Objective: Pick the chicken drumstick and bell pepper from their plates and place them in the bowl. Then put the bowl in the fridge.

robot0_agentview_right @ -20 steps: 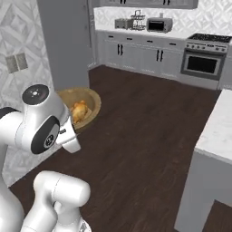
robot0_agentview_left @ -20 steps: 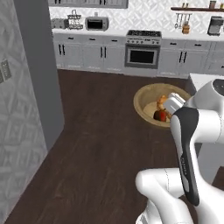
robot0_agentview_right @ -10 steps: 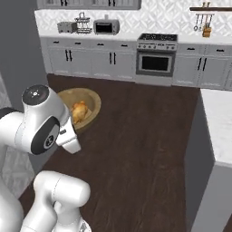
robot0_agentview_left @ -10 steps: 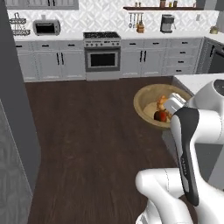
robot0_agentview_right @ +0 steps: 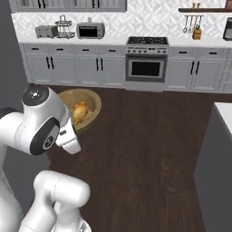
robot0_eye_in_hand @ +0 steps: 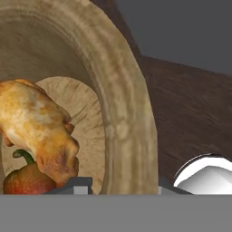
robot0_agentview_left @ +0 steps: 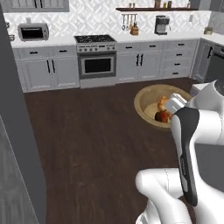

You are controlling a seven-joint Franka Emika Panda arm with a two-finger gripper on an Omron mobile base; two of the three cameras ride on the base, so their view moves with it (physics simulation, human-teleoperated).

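The tan wooden bowl (robot0_agentview_left: 146, 103) hangs above the dark floor, held at its rim. Inside it lie the golden chicken drumstick (robot0_agentview_left: 162, 103) and, under it, the red bell pepper (robot0_agentview_left: 163, 116). My gripper (robot0_eye_in_hand: 122, 183) is shut on the bowl's near rim (robot0_eye_in_hand: 129, 113), one finger inside and one outside. Close up, the drumstick (robot0_eye_in_hand: 38, 122) rests on the pepper (robot0_eye_in_hand: 27, 181). From the right side, the bowl (robot0_agentview_right: 93, 102) and drumstick (robot0_agentview_right: 80, 112) show past my arm. The plates are out of view. A tall dark grey body (robot0_agentview_left: 17, 131) stands at the left; I cannot tell whether it is the fridge.
Grey cabinets with a stove (robot0_agentview_left: 96, 61) and a microwave (robot0_agentview_left: 33, 31) line the far wall. A counter's corner (robot0_agentview_right: 219, 149) juts in at the right. Dark wooden floor (robot0_agentview_left: 87, 140) lies open between me and the cabinets.
The base has driven and turned: the whole kitchen has slid left in both base views. The bowl with its food stays in the same grip before the arm.
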